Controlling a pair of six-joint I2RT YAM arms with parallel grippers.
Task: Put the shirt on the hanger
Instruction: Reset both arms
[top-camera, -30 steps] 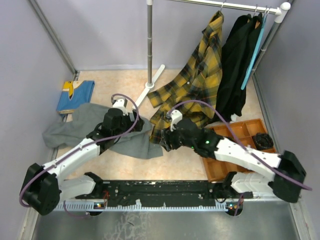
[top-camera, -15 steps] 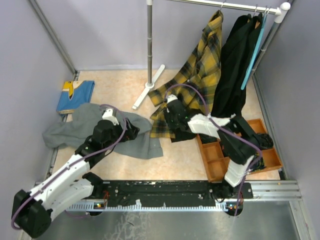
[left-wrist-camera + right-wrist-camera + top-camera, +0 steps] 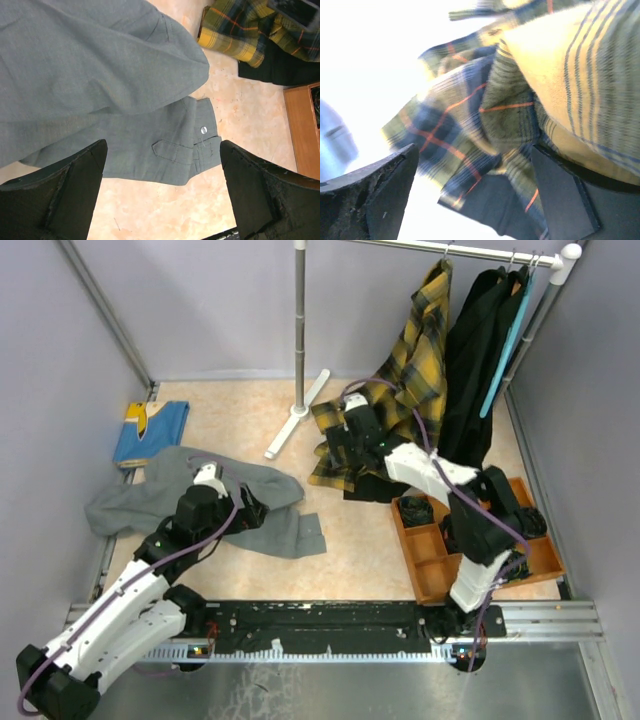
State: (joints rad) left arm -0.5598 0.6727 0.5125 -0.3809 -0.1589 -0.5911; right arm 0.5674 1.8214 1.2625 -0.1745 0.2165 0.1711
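Note:
A grey shirt (image 3: 190, 495) lies crumpled on the floor at the left; its cuff with a button (image 3: 202, 131) shows in the left wrist view. My left gripper (image 3: 255, 508) is open and empty, hovering over the shirt's near edge (image 3: 162, 200). A yellow plaid shirt (image 3: 410, 360) hangs from the rail, its lower part bunched on the floor. My right gripper (image 3: 338, 445) is open right at that bunched plaid (image 3: 485, 125), with fabric close between the fingers (image 3: 475, 200). A teal strip (image 3: 508, 340) hangs edge-on among the black garments; whether it is the wavy-bar hanger I cannot tell.
The rack's pole (image 3: 298, 330) and white foot (image 3: 295, 420) stand at the back middle. Black garments (image 3: 475, 380) hang at the right. An orange compartment tray (image 3: 430, 565) lies on the floor at the right. A blue folded cloth (image 3: 150, 430) lies at the far left.
My left arm has drawn back towards the near left, still over the grey shirt. My right arm has swung away towards the rack, and the plaid shirt's lower part has shifted back with it.

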